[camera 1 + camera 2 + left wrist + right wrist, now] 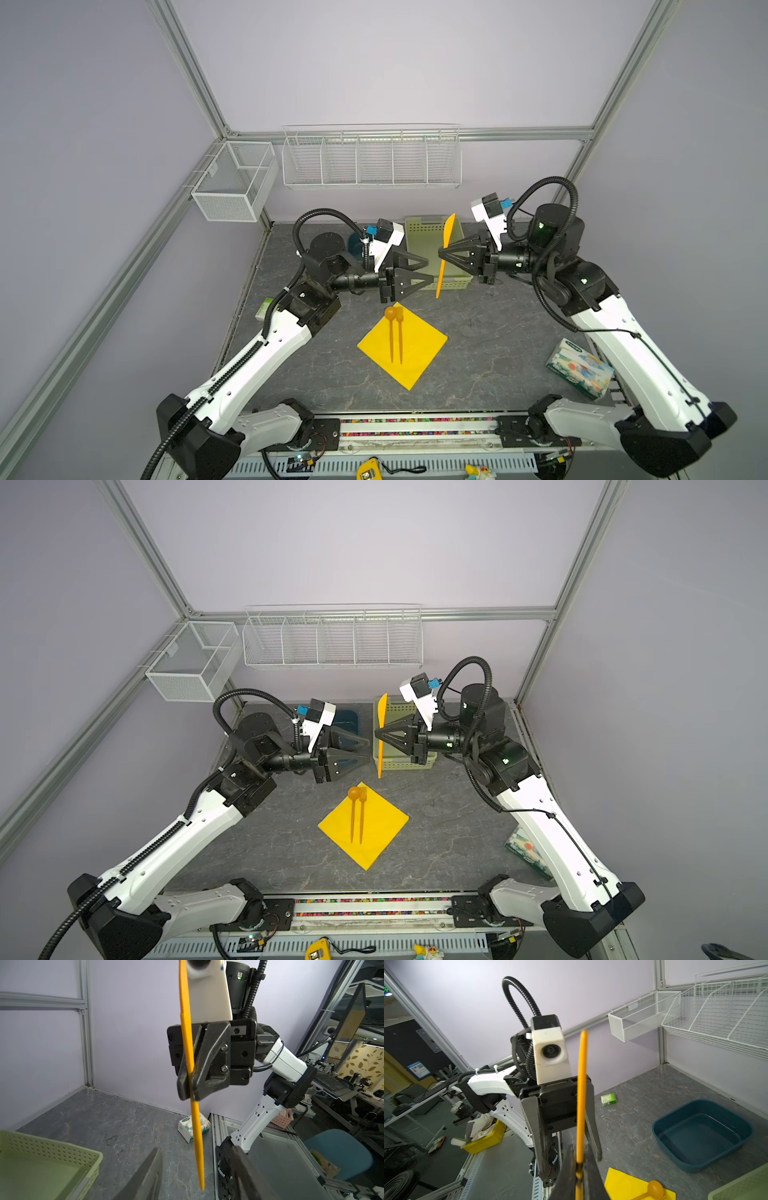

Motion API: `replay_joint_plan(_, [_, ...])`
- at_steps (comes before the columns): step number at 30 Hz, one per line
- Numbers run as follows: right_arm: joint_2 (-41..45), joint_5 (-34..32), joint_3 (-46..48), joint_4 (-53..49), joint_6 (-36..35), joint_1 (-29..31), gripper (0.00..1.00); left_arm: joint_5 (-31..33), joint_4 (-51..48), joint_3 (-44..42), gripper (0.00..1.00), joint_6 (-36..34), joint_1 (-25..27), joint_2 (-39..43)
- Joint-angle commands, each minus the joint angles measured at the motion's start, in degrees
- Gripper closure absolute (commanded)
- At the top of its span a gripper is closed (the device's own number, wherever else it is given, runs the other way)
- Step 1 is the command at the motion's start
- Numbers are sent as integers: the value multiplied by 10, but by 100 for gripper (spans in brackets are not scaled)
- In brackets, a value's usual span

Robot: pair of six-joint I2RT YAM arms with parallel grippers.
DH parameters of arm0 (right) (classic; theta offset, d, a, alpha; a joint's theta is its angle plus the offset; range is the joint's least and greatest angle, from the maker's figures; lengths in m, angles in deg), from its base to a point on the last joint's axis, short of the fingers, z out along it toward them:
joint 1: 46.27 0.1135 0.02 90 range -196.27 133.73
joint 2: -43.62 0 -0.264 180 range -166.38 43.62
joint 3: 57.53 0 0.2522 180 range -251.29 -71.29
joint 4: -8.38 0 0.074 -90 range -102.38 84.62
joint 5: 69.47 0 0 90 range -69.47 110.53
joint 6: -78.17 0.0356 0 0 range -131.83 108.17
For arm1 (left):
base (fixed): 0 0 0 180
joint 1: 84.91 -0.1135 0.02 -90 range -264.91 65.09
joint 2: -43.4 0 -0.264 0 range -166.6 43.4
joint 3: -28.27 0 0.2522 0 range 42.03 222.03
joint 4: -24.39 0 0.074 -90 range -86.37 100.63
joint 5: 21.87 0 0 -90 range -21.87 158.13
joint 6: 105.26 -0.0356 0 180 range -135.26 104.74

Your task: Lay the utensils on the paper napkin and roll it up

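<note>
Grey tabletop (498, 332): spoon (391, 332) and fork (400, 336) lie on napkin (419, 353). Right hand (441, 253) clamps knife (449, 232) near upright, 12 o'clock of napkin. Left hand (431, 270), jaws parted, empty, at knife's 9 o'clock.

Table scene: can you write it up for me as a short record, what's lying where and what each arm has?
napkin: yellow, flat on the table
spoon and fork: side by side on the napkin
knife: orange, upright in the air, above the table
right tool: shut on the knife
left tool: open, empty, next to the knife's lower part
basket: green, behind the knife
</note>
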State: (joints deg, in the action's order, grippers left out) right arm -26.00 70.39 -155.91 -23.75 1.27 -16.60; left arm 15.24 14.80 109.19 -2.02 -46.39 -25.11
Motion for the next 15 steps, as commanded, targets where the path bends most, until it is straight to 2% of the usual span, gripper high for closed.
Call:
replay_joint_plan(1, [8,55,-20,22,-3,4,93,-15,-14,30,48,-31,20,-15])
replay_joint_plan(4, [10,60,-29,18,2,5,93,-10,-46,47,50,-57,40,-25])
replay_joint_plan(15, [23,60,-47,-3,3,9,93,-17,-65,59,70,-72,69,-35])
